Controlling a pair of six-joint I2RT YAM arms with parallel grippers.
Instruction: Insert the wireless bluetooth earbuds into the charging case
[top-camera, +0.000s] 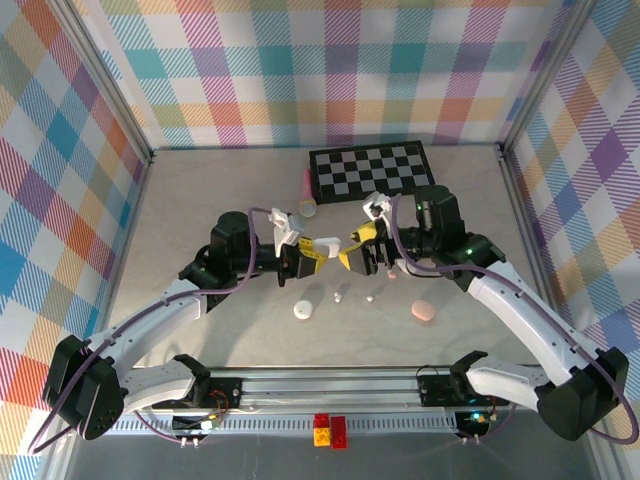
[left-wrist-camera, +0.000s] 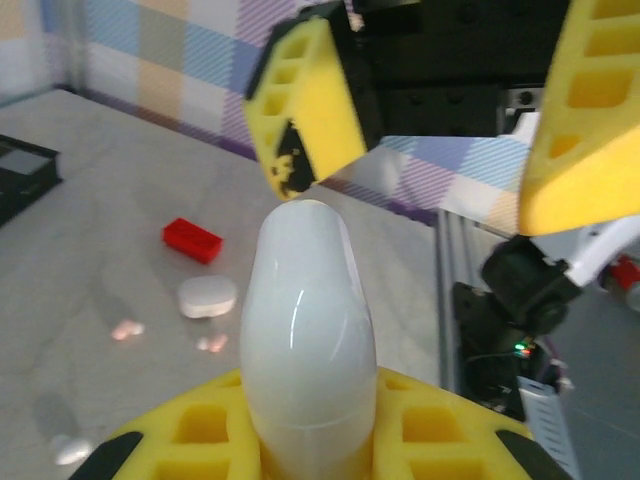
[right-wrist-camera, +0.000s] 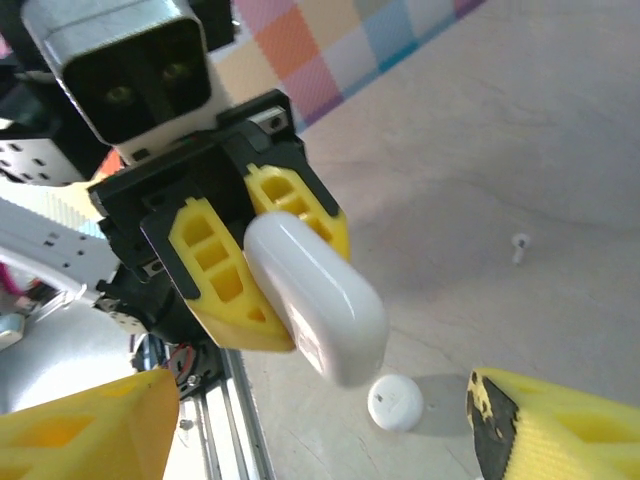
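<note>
My left gripper (top-camera: 312, 252) is shut on a white pebble-shaped charging case (left-wrist-camera: 305, 330), which stands up between its yellow fingers (left-wrist-camera: 200, 435) with the lid closed. The same case (right-wrist-camera: 315, 295) shows in the right wrist view, raised above the table. My right gripper (top-camera: 358, 248) faces it from close by, open, with its yellow fingers (right-wrist-camera: 85, 430) spread to either side and nothing between them. Two tiny earbuds (top-camera: 338, 296) (top-camera: 370, 297) lie on the table just in front of both grippers. One earbud (right-wrist-camera: 518, 245) lies on bare table in the right wrist view.
A second white case (top-camera: 303, 311) and a pink case (top-camera: 423, 312) lie on the table near the front. A checkerboard (top-camera: 375, 170), a beige cylinder (top-camera: 307, 209) and a pink item (top-camera: 307, 180) sit further back. Red and yellow bricks (top-camera: 330, 430) lie by the front rail.
</note>
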